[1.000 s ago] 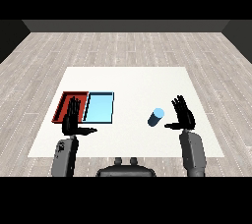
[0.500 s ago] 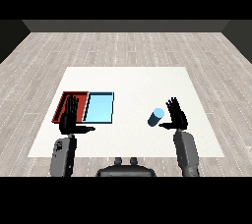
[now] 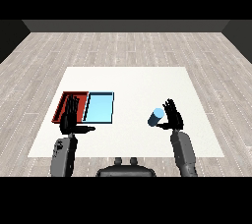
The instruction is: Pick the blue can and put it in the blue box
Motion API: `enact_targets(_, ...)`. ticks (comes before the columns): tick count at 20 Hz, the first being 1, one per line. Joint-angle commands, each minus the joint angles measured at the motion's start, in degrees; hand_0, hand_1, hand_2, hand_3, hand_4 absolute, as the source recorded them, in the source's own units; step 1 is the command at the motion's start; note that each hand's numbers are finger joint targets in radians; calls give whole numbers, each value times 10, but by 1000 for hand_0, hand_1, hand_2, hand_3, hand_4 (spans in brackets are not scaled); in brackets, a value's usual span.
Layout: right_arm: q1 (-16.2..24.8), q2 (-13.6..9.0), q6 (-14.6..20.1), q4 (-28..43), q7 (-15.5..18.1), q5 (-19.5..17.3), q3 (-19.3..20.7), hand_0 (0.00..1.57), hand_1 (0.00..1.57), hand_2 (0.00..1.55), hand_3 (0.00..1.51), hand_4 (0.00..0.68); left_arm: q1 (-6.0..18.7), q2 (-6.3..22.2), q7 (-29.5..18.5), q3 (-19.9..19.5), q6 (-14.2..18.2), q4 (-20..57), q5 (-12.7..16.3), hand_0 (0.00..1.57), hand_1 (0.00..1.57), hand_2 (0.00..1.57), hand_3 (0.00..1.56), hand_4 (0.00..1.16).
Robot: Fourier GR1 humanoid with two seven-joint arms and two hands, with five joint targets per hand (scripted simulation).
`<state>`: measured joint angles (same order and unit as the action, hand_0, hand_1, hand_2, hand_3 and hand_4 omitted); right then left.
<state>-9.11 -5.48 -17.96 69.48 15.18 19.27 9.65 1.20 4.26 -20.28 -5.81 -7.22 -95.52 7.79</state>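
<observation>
The right hand (image 3: 173,118) is up with its fingers spread, palm turned toward the blue can (image 3: 156,117), which stands on the white table (image 3: 138,80) just beside it, perhaps touching the fingers though I cannot tell; nothing is curled round it, so the pick looks not yet made. The left hand (image 3: 70,118) is spread open too, hovering over the near edge of the red tray (image 3: 63,103) and holding nothing. The blue tray (image 3: 100,107) lies just to the right of the red one, well apart from the can. So grasping, carrying across and setting down all remain.
</observation>
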Motion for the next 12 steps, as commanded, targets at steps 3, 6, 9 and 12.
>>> enact_targets(3, -29, 28, 8, -76, 66, -22, -13, 0, 0, 0, 0, 0, 33, 14, 25, -25, 1, 15, 18, 0, 0, 0, 0, 0)
enact_targets(6, -30, 16, 12, -56, 22, -11, -17, 0, 0, 0, 0, 0, -20, -4, -22, -7, -8, 7, 7, 0, 0, 0, 0, 0)
enact_targets(9, -53, 12, 18, -72, 8, -7, -16, 0, 0, 0, 0, 0, 1, -4, 12, -1, -5, -8, 15, 0, 0, 0, 0, 0)
enact_targets(12, -45, 25, 26, -87, 29, -20, -28, 0, 0, 0, 0, 0, -6, -12, 18, 4, 19, -26, -2, 0, 0, 0, 0, 0)
